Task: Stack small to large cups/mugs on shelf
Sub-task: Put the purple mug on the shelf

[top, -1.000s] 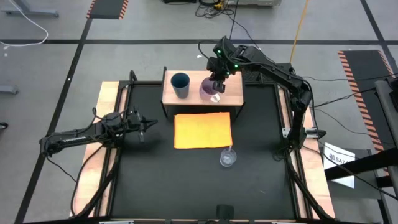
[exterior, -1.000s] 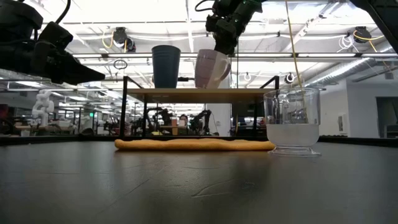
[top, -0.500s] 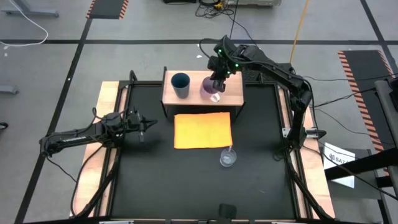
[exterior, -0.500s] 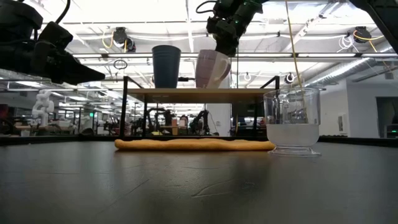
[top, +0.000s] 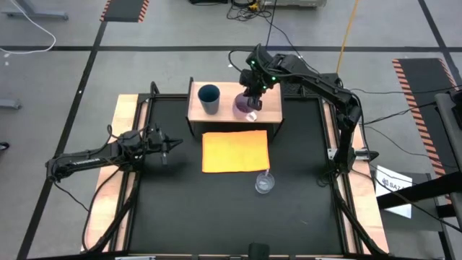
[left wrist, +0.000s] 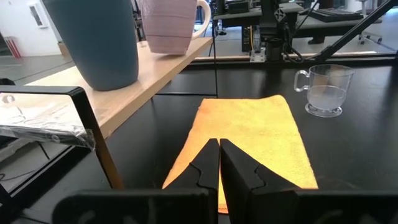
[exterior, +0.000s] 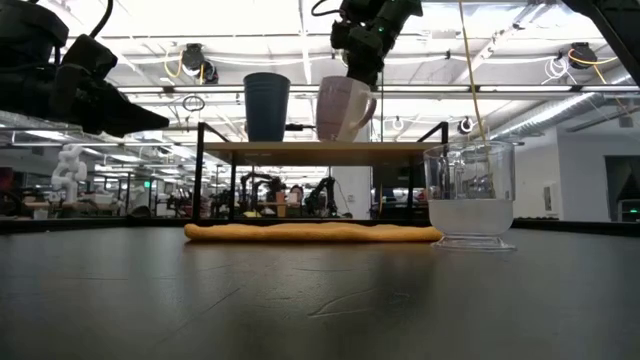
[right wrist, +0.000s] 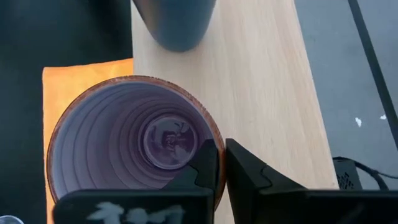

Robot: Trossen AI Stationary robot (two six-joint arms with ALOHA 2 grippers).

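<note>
We count three cups: nearest, one clear cup [top: 264,183] on the table beside one orange sheet [top: 235,150]; farther, one blue tumbler [top: 209,98] and one lilac mug [top: 244,105] on the shelf [top: 271,110]. Right gripper [top: 252,97] clamps the mug's rim; left gripper [top: 170,144], jaws together, hovers left

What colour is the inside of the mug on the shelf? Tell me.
Lilac, with ringed ridges and a brownish rim on the mug; the right wrist view shows it best.
</note>
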